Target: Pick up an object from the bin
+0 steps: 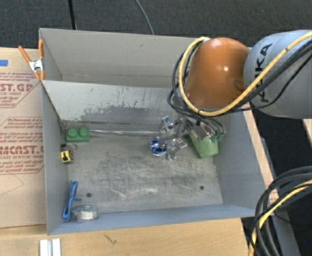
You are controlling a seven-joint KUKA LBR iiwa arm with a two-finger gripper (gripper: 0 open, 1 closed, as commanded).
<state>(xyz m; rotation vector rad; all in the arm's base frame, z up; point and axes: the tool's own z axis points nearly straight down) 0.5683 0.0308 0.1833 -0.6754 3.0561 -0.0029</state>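
Left wall: green block (pixel 77 134), yellow-black bit (pixel 66 155) and blue tool (pixel 69 199) are lying along the bin (pixel 118 57) side.
Middle: small blue thing (pixel 157 149) is lying just beside the gripper (pixel 170 142), perhaps touching.
Gripper: hanging low; open or closed, cannot tell.

Floor: a dark, faintly speckled floor (pixel 225 7) lay beyond the far rim of the grey bin (pixel 118 52), filling the top of the scene.
Counter: a pale wooden counter (pixel 161 236) ran along the bin's near edge and showed again as a narrow strip up its right side.
Cable: a thin dark cable (pixel 139 8) curved across the floor toward the far rim.
Rod: a black rod (pixel 69 4) crossed the floor near the bin's far left corner.
Light: even and soft, with no hard shadows on the counter.
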